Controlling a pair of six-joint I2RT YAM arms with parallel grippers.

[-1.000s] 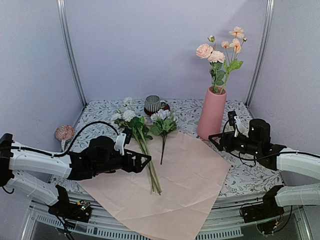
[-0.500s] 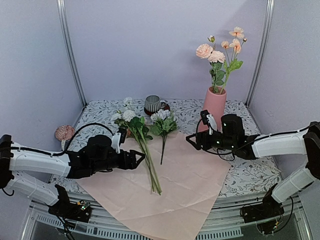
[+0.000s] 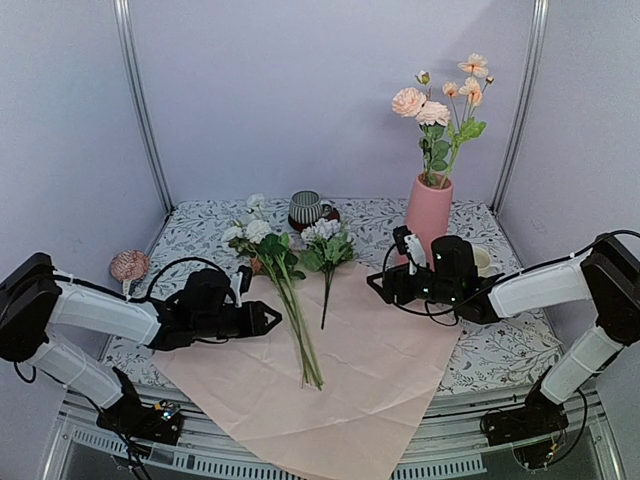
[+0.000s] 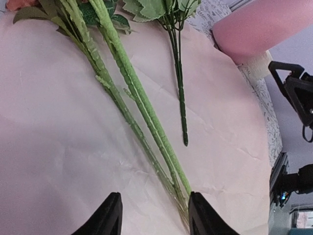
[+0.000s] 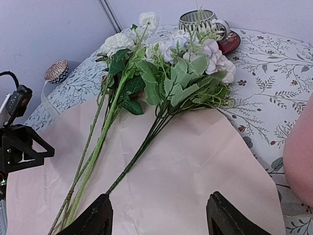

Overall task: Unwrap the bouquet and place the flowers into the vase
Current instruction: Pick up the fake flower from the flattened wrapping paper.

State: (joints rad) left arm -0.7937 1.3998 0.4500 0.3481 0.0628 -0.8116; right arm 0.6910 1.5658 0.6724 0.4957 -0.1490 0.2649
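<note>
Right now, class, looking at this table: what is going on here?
A robot is partway through moving flowers from an unwrapped bouquet into a vase. The pink paper lies flat, with a long-stemmed bunch and a shorter sprig on it. The left tool is open by the lower part of the long stems, holding nothing. The right tool hangs open over the paper beside the vase, which already holds peach flowers.

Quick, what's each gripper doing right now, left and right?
Left gripper: open, gripping nothing; flower stems end beside one finger.
Right gripper: open, empty.
</note>
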